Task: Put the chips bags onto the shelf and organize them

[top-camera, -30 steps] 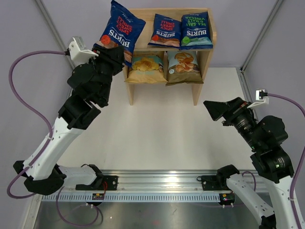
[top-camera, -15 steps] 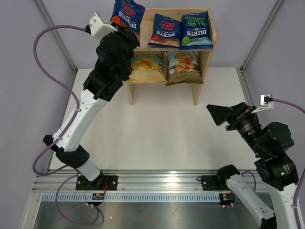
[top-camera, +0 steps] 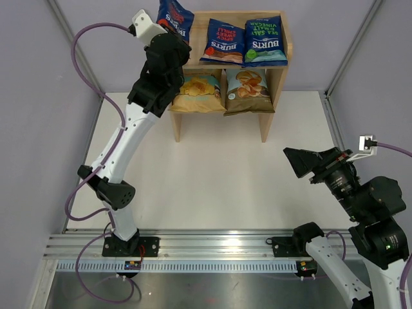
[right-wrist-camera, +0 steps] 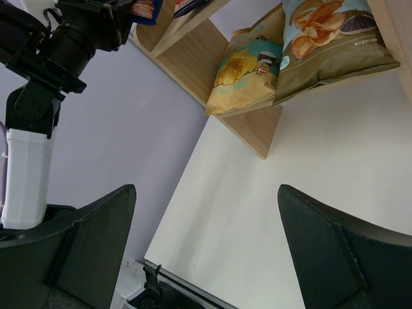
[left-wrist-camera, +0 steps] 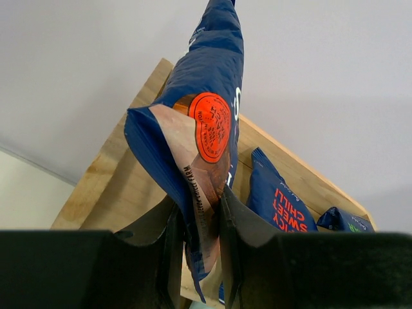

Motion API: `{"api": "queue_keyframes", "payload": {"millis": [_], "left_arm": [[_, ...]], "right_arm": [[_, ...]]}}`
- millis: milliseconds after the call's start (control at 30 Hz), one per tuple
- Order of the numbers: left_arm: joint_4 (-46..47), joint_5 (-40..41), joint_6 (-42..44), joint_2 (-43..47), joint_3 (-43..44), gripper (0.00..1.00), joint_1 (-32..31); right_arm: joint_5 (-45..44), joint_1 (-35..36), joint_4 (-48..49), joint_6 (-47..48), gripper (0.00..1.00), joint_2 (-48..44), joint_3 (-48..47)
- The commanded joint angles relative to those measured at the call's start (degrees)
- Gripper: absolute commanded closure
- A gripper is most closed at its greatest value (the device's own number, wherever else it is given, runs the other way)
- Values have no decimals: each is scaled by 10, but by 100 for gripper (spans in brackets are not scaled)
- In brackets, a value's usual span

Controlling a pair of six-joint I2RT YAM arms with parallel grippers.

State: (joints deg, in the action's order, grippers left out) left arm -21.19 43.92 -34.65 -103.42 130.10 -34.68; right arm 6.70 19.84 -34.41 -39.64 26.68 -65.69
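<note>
While my left hand (left-wrist-camera: 196, 238) pinches a blue bag (left-wrist-camera: 207, 96) over the shelf's (top-camera: 285, 55) top-left corner, I see two small bags (top-camera: 223, 42) (top-camera: 264, 42) on top, two large bags (top-camera: 198, 92) (top-camera: 247, 90) below; right hand (top-camera: 299, 162) gapes, empty.

The right gripper (right-wrist-camera: 206, 190) is seen low in the frame, its dark fingers (right-wrist-camera: 84, 251) spread wide with nothing between them. Above, a yellow chips bag (right-wrist-camera: 244, 74) and a brown-and-blue chips bag (right-wrist-camera: 328, 38) are propped side by side, touching, on the lower tier of the wooden shelf (right-wrist-camera: 238, 125). At top left, a dark-blue bag (right-wrist-camera: 145, 8) is glimpsed at the left arm (right-wrist-camera: 64, 45) tip
</note>
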Motion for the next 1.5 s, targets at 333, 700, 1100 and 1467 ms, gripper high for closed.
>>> {"api": "queue_keyframes", "payload": {"millis": [333, 700, 1100, 1467], "left_arm": [[-5, -74, -91, -31, 22, 88, 6], [-31, -88, -184, -22, -3, 88, 7], [-54, -111, -241, -9, -27, 72, 15], [-83, -115, -184, 4, -22, 38, 27]], "right_arm": [[-5, 2, -10, 6, 0, -16, -22], [-13, 2, -21, 12, 1, -25, -31], [-14, 2, -28, 13, 0, -29, -35], [-12, 3, -24, 11, 1, -29, -35]]}}
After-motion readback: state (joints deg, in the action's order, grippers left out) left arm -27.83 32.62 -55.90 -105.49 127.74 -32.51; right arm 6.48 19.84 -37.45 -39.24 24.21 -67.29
